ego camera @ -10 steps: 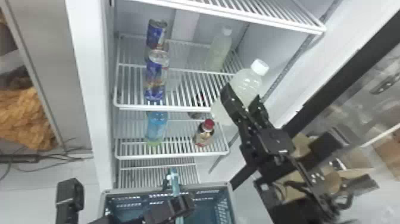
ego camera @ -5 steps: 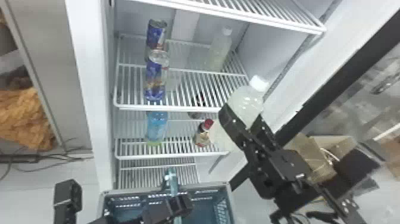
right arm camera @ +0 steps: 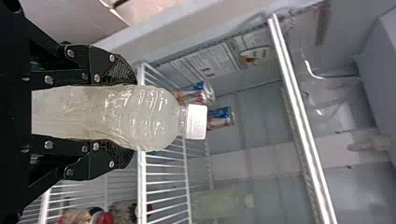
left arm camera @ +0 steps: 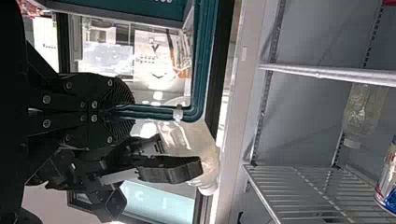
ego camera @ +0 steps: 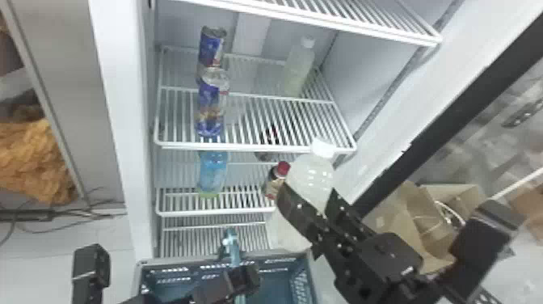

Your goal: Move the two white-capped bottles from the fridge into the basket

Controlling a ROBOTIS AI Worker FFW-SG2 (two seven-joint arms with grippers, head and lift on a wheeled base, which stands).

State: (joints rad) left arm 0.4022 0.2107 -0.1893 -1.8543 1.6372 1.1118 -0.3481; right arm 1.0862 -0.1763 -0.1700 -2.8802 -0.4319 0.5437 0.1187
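Clearly, the right gripper (ego camera: 309, 199) has its fingers clamped around one white-capped bottle (ego camera: 310, 174), tilted at the fridge's (ego camera: 115, 121) open front, above and just beside the basket (ego camera: 283, 258). The fingers hide part of its middle in the head view; below them its pale lower end shows again. The left gripper (ego camera: 244, 279) has its fingers pinched on the basket's handle (left arm camera: 161, 112), and that arm covers part of the basket, whose near side the head view's bottom edge cuts off.

The other white-capped bottle (ego camera: 299, 68) stands towards the back of a wire shelf (ego camera: 258, 147), its pale body faint against the wall. Near the shelf's other side are two cans (ego camera: 211, 46) (ego camera: 210, 107), the front one partly covering the back one. Lower down stand a blue bottle (ego camera: 213, 172) and a red-capped bottle (ego camera: 276, 180), the latter partly hidden. A dark thing (ego camera: 267, 137) behind the wires is too obscured to identify.
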